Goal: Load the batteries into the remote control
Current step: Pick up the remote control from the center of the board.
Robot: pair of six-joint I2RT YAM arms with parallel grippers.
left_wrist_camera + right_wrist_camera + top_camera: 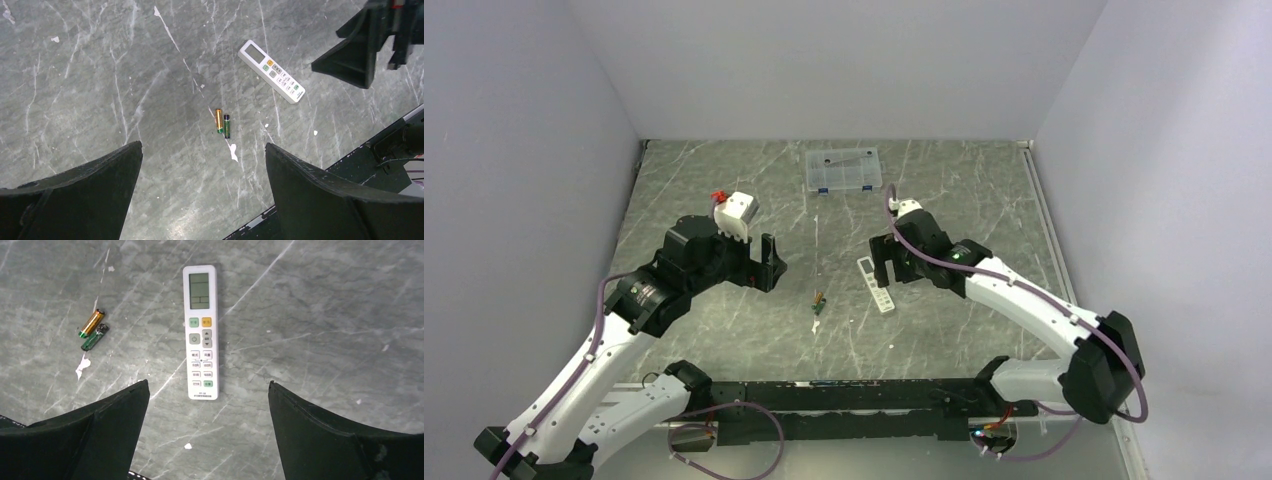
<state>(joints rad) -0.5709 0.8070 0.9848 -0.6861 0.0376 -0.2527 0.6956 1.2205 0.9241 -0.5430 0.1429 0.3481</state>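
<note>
The white remote control [875,285] [271,71] [201,331] lies face up on the marble table, buttons and screen showing. Two batteries [819,302] [223,121] [93,329] lie side by side left of it, one copper-orange, one dark green. My left gripper [769,264] [203,150] hovers open left of the batteries, nothing between its fingers. Above the remote's right side my right gripper [892,262] [208,386] hangs open and empty, the remote's lower end just beyond its fingertips.
A clear plastic compartment box [844,169] with blue latches stands at the back centre. Grey walls close in the table on three sides. A black rail [844,395] runs along the near edge between the arm bases.
</note>
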